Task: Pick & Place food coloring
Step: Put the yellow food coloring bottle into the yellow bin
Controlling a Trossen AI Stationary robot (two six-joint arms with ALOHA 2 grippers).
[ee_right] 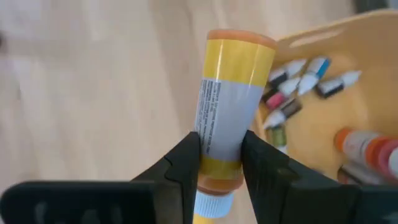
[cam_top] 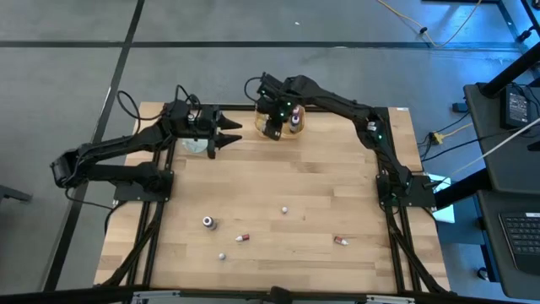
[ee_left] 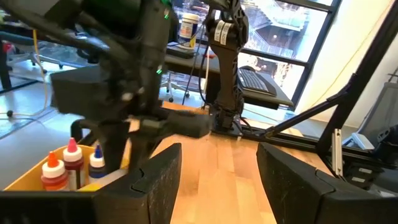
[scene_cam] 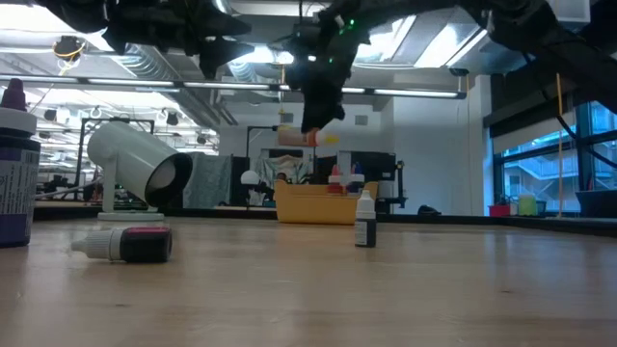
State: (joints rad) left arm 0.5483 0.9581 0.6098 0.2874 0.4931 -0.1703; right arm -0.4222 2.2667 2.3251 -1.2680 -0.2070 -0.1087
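My right gripper (cam_top: 272,128) hangs at the left edge of the orange bin (cam_top: 300,128), shut on a food coloring bottle (ee_right: 233,93) with a yellow-orange body and a pale label. In the low view this bottle (scene_cam: 301,138) is well above the bin (scene_cam: 318,207). Several small dropper bottles (ee_right: 292,84) lie inside the bin (ee_right: 348,37). My left gripper (cam_top: 232,135) waits to the left of the bin, level and open, with nothing between its fingers (ee_left: 155,180). More food coloring bottles (cam_top: 208,223) (cam_top: 341,241) lie scattered on the near half of the table. My right gripper pinches the bottle between its two fingers, on the body's lower part (ee_right: 217,155) just above the white cap (ee_right: 211,205). The fingers slant down from above and lie across the bottle. The bottle is lifted clear and tilted, its base end pointing away from the wrist.
A large white cup (scene_cam: 140,166) lies on its side below my left arm. In the low view one small bottle (scene_cam: 364,220) stands upright mid-table, another (scene_cam: 130,243) lies flat, and a purple one (scene_cam: 14,173) stands at the left. Tiny pieces (cam_top: 285,209) (cam_top: 222,255) dot the table.
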